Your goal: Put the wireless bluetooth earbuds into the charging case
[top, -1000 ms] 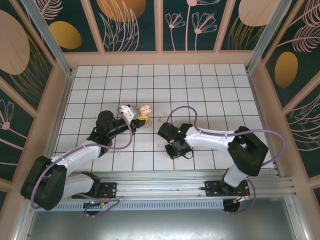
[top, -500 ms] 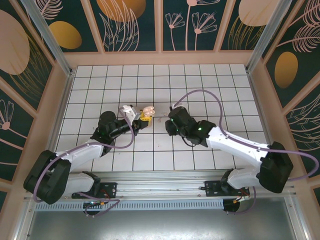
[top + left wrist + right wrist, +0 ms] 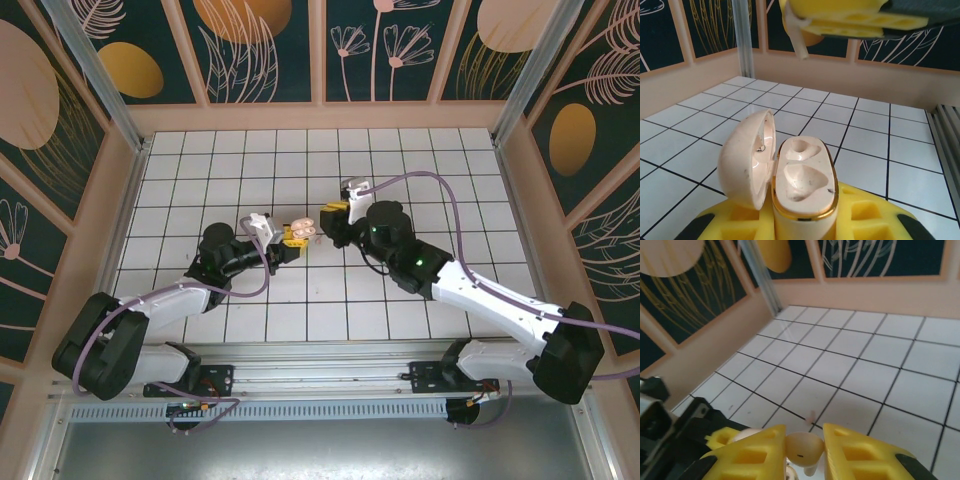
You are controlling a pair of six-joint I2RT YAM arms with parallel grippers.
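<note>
From above, near the middle of the tiled table [image 3: 420, 160], the two arms meet tip to tip. The left gripper [image 3: 293, 236] is closed around the charging case [image 3: 303, 228], whose lid stands open. Just beside it, on its right, the right gripper [image 3: 329, 214] points toward the case. What it carries is too small to tell from this view.

On the left wrist camera, the left gripper [image 3: 800, 222] clamps the lower part of the charging case [image 3: 805, 182] between its yellow fingers [image 3: 875, 220]. The round lid is swung open to the left, and two hollow wells in the gold-rimmed base face up. Above the case hangs the right gripper [image 3: 855, 22], apart from it. The thin white stem of an earbud [image 3: 799, 42] sticks out and down from its yellow pads.

On the right wrist camera, the right gripper [image 3: 804, 460] pinches the earbud [image 3: 801, 446] by its round pale head, between two yellow fingers [image 3: 860, 452]. At the lower left, part of the left gripper [image 3: 720, 437] is in view. A small pink speck [image 3: 811, 415] lies on a tile beyond the fingers; I cannot tell what it is.
</note>
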